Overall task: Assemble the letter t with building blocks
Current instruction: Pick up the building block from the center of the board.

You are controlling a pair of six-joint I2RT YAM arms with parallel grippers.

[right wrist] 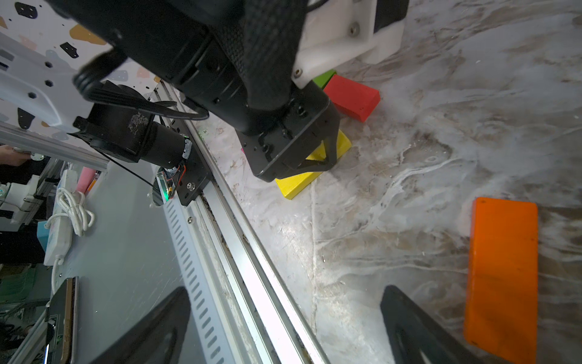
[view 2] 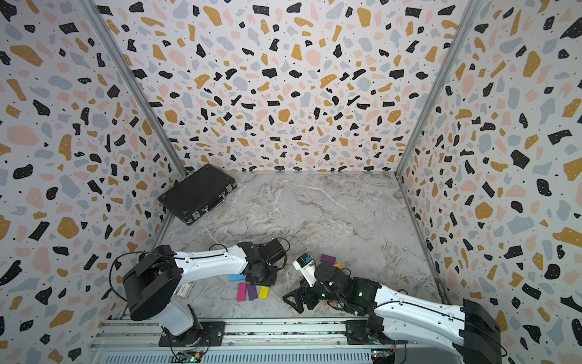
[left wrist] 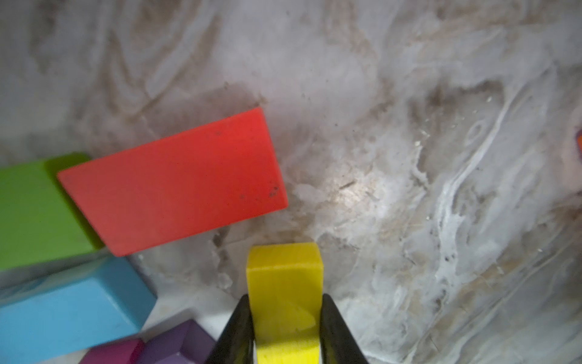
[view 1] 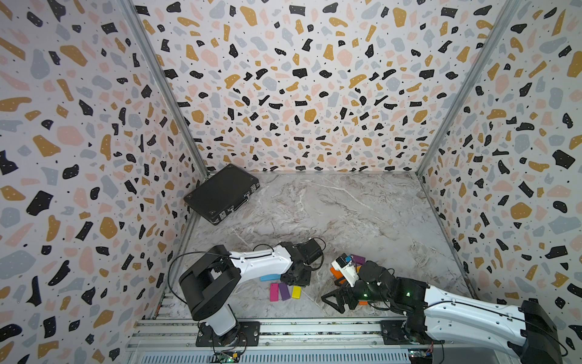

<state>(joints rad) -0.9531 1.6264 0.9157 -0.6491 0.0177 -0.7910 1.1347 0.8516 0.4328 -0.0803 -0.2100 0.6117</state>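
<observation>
My left gripper [left wrist: 285, 299] is shut on a short yellow block [left wrist: 285, 277], its two black fingers pressed against the block's sides on the marble table; both top views show this block [view 1: 296, 291] [view 2: 263, 292]. Beside it lie a purple block [view 1: 284, 291], a pink block [view 1: 274, 291] and a blue block [view 1: 270, 277]. A red block [left wrist: 176, 182] lies against a green one [left wrist: 34, 214]. My right gripper [right wrist: 283, 315] is open and holds nothing, low over the table's front edge, with an orange block [right wrist: 500, 277] beside it.
A shut black case [view 1: 222, 193] lies flat in the far left corner. More blocks, among them a purple one [view 1: 358, 260] and an orange one [view 1: 337, 272], lie partly hidden by the right arm. A metal rail [right wrist: 252, 268] runs along the table's front edge.
</observation>
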